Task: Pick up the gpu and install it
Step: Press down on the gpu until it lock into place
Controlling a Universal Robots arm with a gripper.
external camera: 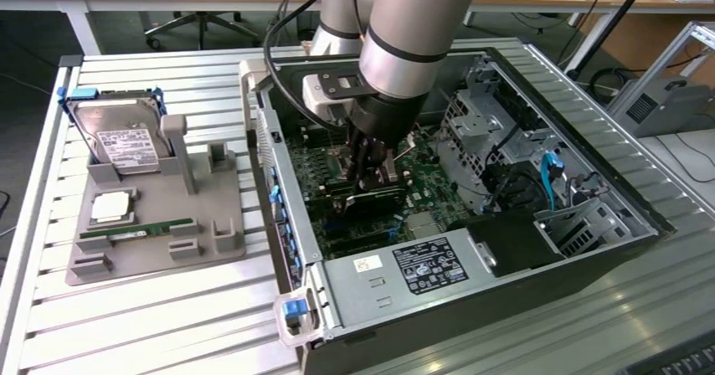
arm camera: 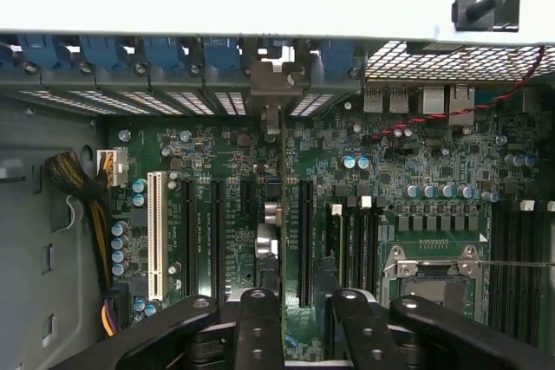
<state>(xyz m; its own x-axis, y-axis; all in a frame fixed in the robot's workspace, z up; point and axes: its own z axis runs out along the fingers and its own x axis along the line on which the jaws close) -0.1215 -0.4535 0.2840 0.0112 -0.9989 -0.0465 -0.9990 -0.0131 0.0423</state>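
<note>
Arm reaching down into the open computer case (external camera: 581, 216), hand (external camera: 371, 192) over the motherboard (arm camera: 208, 162), gpu (arm camera: 284, 240) standing on edge in its slot between the fingers (arm camera: 260, 327), grip or gap impossible to tell.

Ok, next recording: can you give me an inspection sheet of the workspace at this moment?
Surface: slatted metal table carrying an open computer case.
Job's things: gpu stands edge-on on the motherboard, its bracket end at the case's rear slots; whether it is fully seated cannot be told.
Clutter: grey holder beside the case, with a hard drive and a memory stick.
Grippers: gripper is part open inside the case, fingers around the gpu's edge.
Cables: wire bundle at the board's edge; blue cable by the drive bays; black cable along the arm.
Surroundings: desks and an office chair behind the table.
</note>
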